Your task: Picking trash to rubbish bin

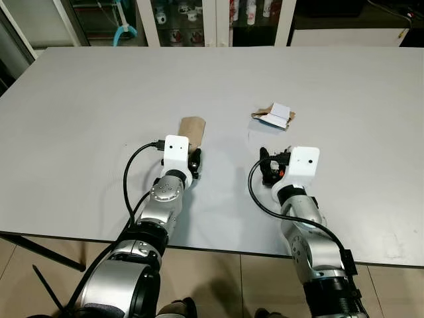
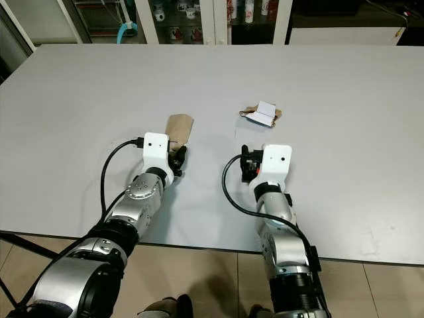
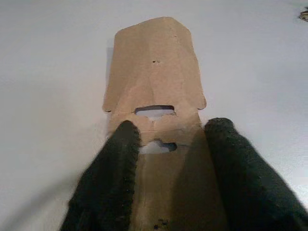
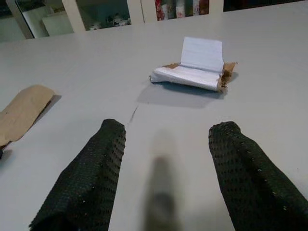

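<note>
A flat brown cardboard piece [image 1: 193, 127] with two slots lies on the white table [image 1: 86, 99], left of centre. My left gripper [image 1: 194, 162] rests at its near end. In the left wrist view that gripper [image 3: 168, 159] is open, one black finger [image 3: 118, 168] along each side of the cardboard [image 3: 154, 67]. A folded white paper scrap on a brown backing [image 1: 273, 116] lies right of centre. My right gripper [image 1: 268, 169] sits a short way in front of it, open with nothing between its fingers [image 4: 240, 163]; the scrap [image 4: 195, 72] is straight ahead of them.
Glass-fronted cabinets [image 1: 199, 20] stand beyond the table's far edge. The table's near edge [image 1: 218, 248] runs just under my forearms, with tiled floor below. A black table leg [image 1: 40, 255] shows at the lower left.
</note>
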